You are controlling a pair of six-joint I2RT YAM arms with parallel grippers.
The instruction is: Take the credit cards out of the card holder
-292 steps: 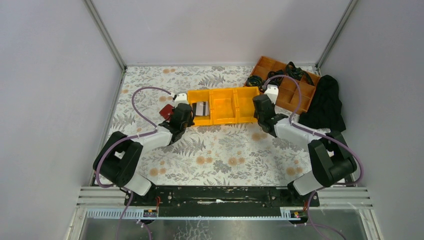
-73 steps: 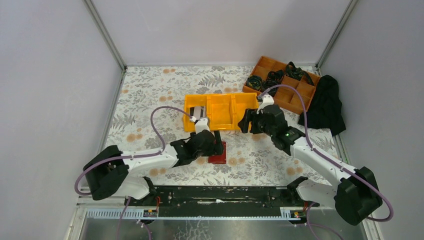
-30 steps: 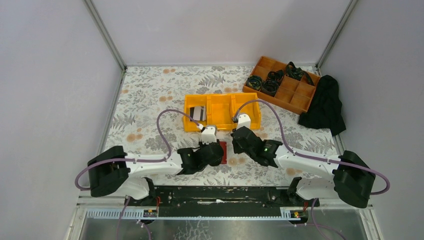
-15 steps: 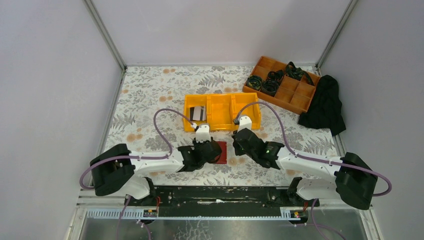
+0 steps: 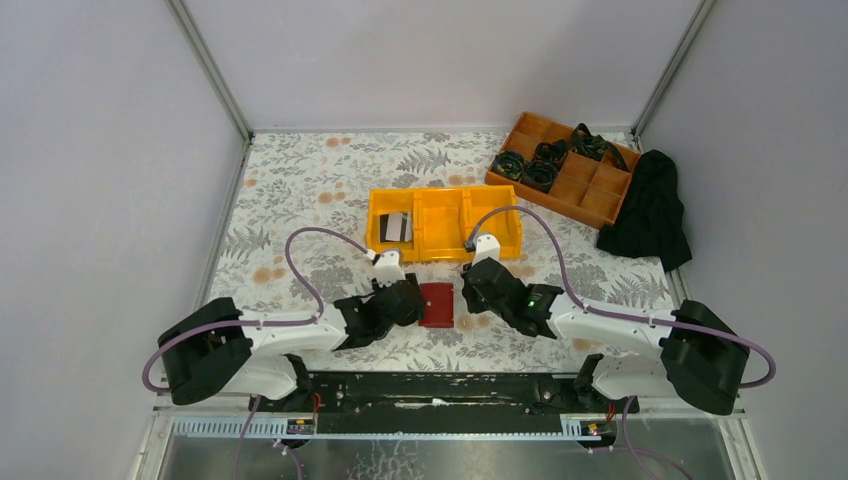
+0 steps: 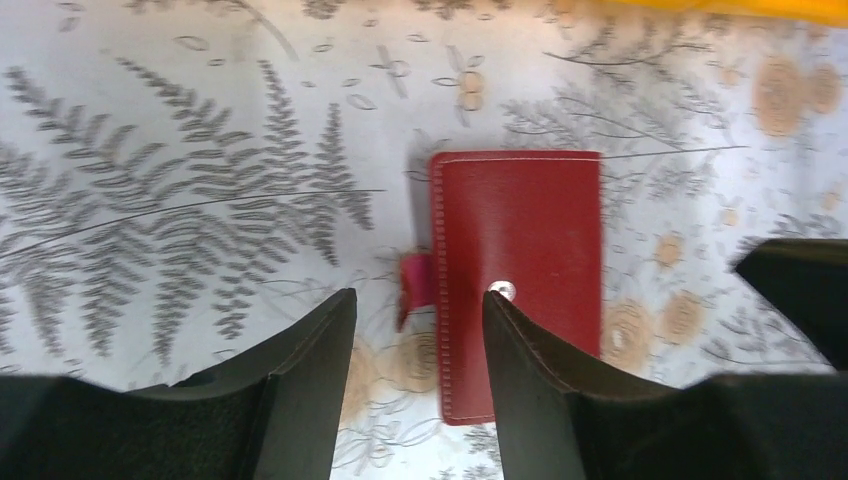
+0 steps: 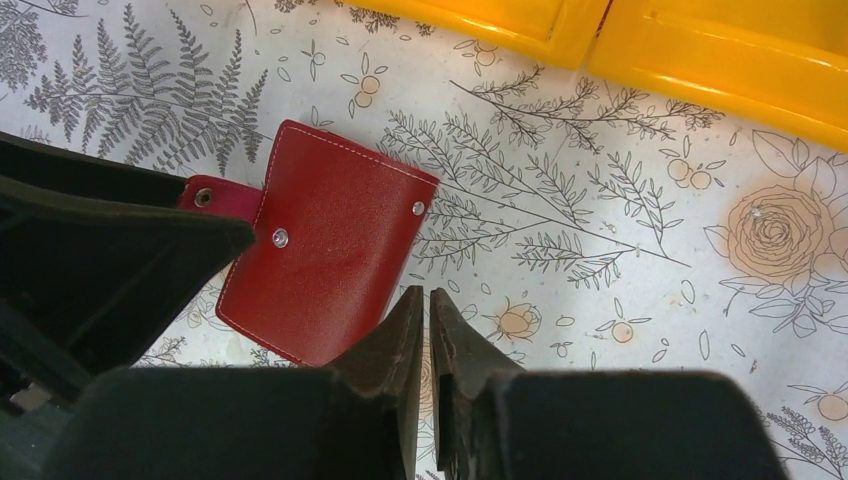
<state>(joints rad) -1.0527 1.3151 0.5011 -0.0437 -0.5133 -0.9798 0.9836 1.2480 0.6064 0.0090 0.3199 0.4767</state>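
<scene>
Toward the near edge of the floral worktop [image 5: 300, 200], the left gripper [image 5: 408, 300] is seen with its fingers [image 6: 310, 380] moderately wide and nothing held, the pink tab just below the gap. Just to its right the card holder [image 5: 436, 304] lies flat and folded shut, red side up, roughly midway between the left and right edges. At the holder's right side the right gripper [image 5: 468, 296] is poised, its fingers [image 7: 400, 330] narrowed to a thin slit and empty.

The holder is judged light, soft-skinned and liable to slide on the cloth, so one edge would likely need pinning while the flap is lifted by its loose tab. Any cards inside are expected to be thin, stiff and slippery, best pinched by an exposed edge.

Only the overhead view shows a credit card [image 5: 397, 227] lying in the left compartment of the yellow bin [image 5: 445, 258], beyond the holder. The wrist views alone reveal the unfastened tab [image 7: 205, 197] and the metal snaps [image 7: 280, 237]. Whether cards remain inside cannot be told from any view.
</scene>
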